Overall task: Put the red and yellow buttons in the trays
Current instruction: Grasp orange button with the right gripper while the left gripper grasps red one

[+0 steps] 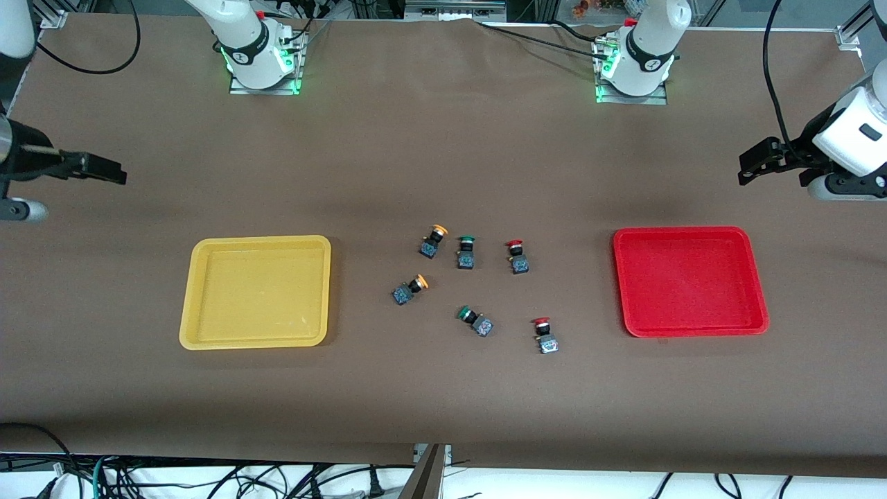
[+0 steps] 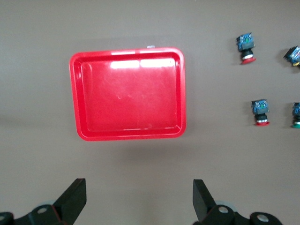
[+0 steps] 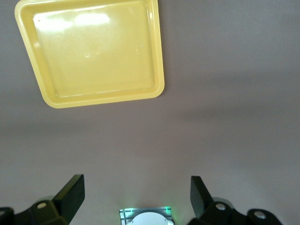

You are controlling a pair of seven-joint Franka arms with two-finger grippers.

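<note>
Over the table at the right arm's end: right gripper, fingers spread wide, gripping nothing, arm waiting.

Next, flat on the table: yellow tray, lying toward the right arm's end, cut off at the top in the right wrist view.

Then, between the two trays, a loose cluster of six buttons, all on the table and apart from one another:
- Toward the yellow tray, two with yellow caps: farther yellow button, tipped over; nearer yellow button, also on its side, cap pointing toward the red tray.
- In the middle, two with green caps: farther green button, between the farther yellow one and a red one; nearer green button, on its side.
- Toward the red tray, two with red caps: farther red button; nearer red button, nearest of the six to the front camera.

Next, flat on the table toward the left arm's end: red tray, well apart from the cluster.

Last, over the table at the left arm's end: left gripper, fingers likewise spread wide around nothing, arm waiting.
</note>
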